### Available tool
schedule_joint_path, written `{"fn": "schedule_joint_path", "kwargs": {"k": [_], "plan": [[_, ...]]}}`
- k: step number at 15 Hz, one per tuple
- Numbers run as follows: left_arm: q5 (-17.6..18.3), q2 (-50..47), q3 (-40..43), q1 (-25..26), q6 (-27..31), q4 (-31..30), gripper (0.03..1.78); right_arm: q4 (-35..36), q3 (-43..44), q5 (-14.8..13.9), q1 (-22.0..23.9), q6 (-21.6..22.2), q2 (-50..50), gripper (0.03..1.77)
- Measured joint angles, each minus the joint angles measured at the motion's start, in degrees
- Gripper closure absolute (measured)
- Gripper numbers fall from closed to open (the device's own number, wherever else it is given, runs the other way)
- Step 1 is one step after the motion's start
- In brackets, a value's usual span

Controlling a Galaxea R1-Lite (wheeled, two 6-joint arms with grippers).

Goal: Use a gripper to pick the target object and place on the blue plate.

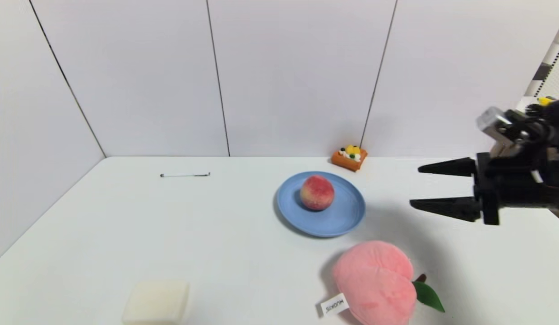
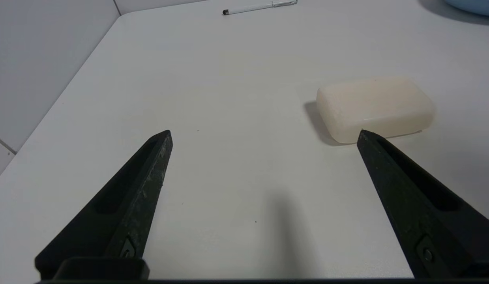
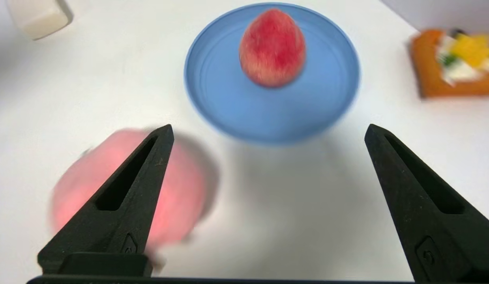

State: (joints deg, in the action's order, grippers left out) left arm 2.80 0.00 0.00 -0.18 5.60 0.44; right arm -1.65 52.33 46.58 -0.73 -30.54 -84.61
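The small red and yellow peach (image 1: 317,192) (image 3: 272,47) rests on the light-blue plate (image 1: 338,216) (image 3: 228,90), a little toward the plate's far left. My right gripper (image 1: 414,187) (image 3: 268,130) hangs open above the table to the right of the plate, empty, with its jaws pointing at the plate. The left gripper (image 2: 264,134) is out of the head view; its own camera shows it open and empty above the near left of the table.
A large pink plush peach (image 1: 376,282) (image 3: 181,185) lies near the front, below the plate. A cream block (image 1: 156,301) (image 2: 374,108) sits front left, a pen (image 1: 185,174) (image 2: 260,7) back left, an orange toy cake (image 1: 349,157) (image 3: 453,63) by the wall.
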Motion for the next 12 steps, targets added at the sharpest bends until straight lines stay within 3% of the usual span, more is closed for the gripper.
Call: {"fn": "schedule_joint_path", "kwargs": {"k": [2,5,9,12], "plan": [[0.0,0.0,0.0,0.0,0.0,0.0,0.12,-0.4,-7.7,-1.3,3.6,1.0,11.7,0.12],[0.0,0.0,0.0,0.0,0.0,0.0,0.12,-0.1,-18.1,-6.8,6.5,4.8,29.2,0.11],[0.0,0.0,0.0,0.0,0.0,0.0,0.12,2.6,-31.1,-19.1,7.3,13.3,48.8,0.11],[0.0,0.0,0.0,0.0,0.0,0.0,0.12,5.7,-41.0,-28.0,4.0,18.1,60.7,0.11]]}}
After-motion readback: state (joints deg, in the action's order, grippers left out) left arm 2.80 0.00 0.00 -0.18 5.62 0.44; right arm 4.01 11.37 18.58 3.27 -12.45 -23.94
